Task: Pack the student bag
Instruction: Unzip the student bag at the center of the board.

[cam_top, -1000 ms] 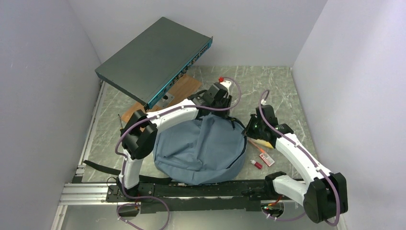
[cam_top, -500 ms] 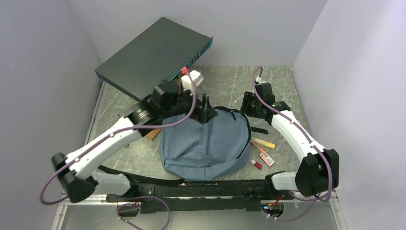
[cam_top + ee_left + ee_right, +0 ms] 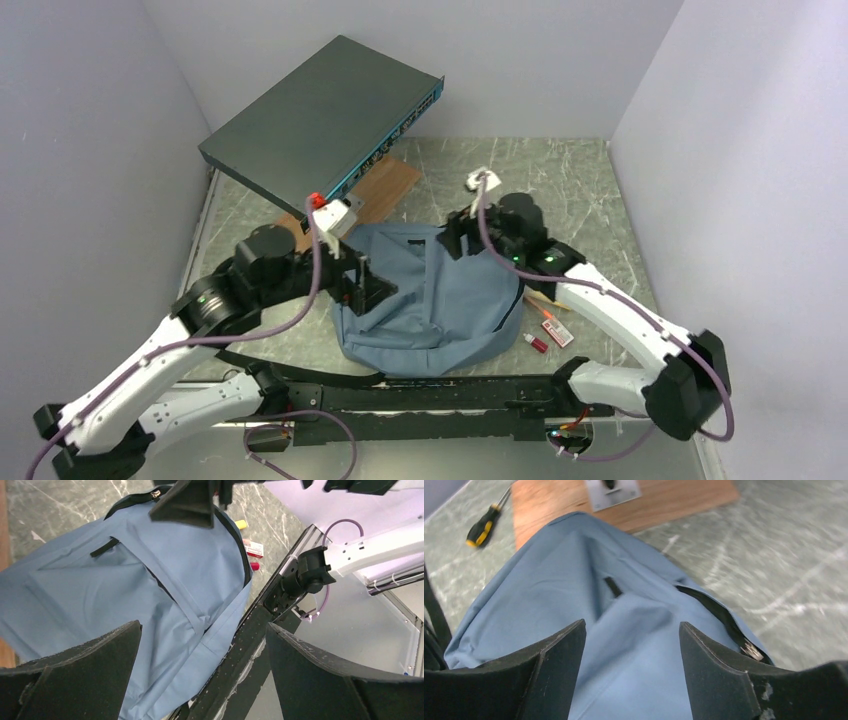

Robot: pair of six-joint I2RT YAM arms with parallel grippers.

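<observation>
Both arms have just let go! The left gripper [image 3: 202, 630] and the right gripper [image 3: 631, 625] now hover over the student bag [image 3: 430, 300], fingers spread, holding nothing. The bag lies flat, and a red-and-white packet [image 3: 557, 332] waits just right of it, so the packing looks barely begun.

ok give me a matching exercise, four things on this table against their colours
Things:
1 student bag
2 screwdriver
3 flat box
4 board

Colours:
a brown wood
b black and yellow handle
c blue-grey
d dark grey

Pairs: 1-c; 2-b; 3-d; 4-a
</observation>
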